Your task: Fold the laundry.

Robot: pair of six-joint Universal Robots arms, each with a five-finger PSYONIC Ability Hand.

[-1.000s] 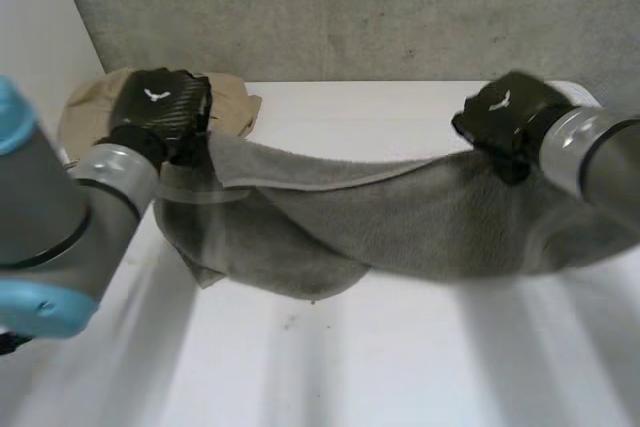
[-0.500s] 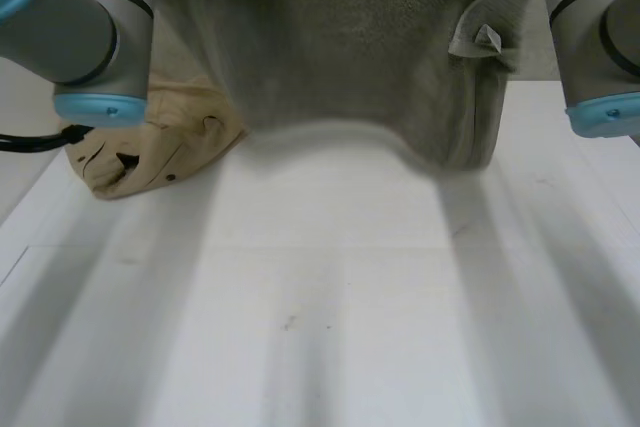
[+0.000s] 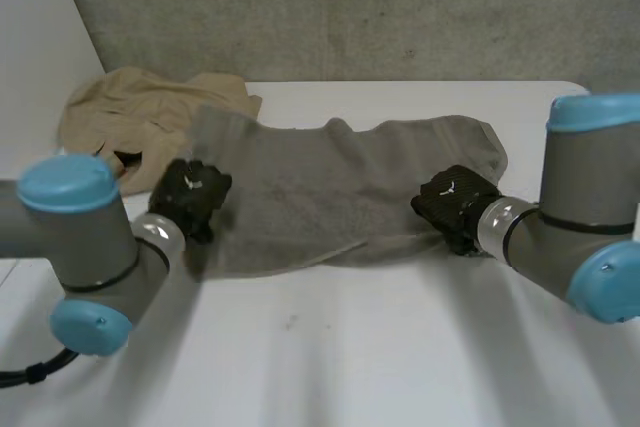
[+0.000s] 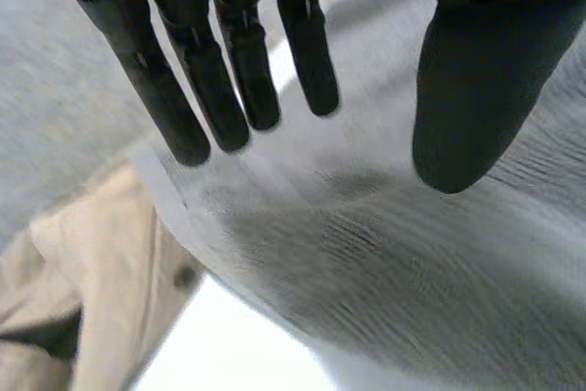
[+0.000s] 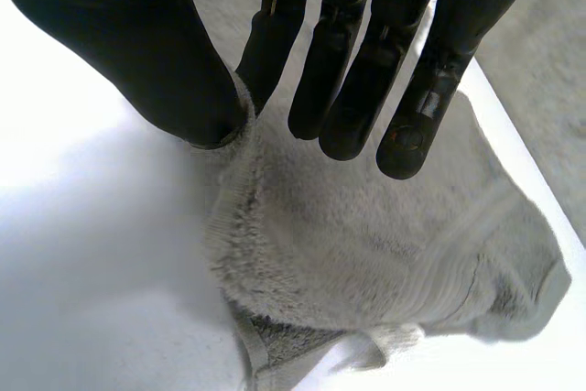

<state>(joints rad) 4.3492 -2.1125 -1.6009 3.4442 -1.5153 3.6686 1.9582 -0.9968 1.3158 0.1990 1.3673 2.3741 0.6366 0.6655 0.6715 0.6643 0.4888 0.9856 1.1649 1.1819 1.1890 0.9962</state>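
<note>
Towel (image 3: 330, 182) is spread out; near-right edge is pinched in right hand (image 5: 119, 43), fingers straight. Left hand (image 4: 476, 70) is held open above it. Beige garment (image 3: 130, 112) is partly covered.

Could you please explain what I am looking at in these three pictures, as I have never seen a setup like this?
This is a robot with two arms, each ending in a black hand. One picture looks down from a camera between the arms. The other two come from cameras on the wrists, each looking along its own palm. On the white table a grey towel lies spread out, with a beige garment bunched at its left end. The left hand is at the towel's near left edge, fingers straight, holding nothing. The right hand is at the near right edge and pinches the towel between thumb and fingers.
</note>
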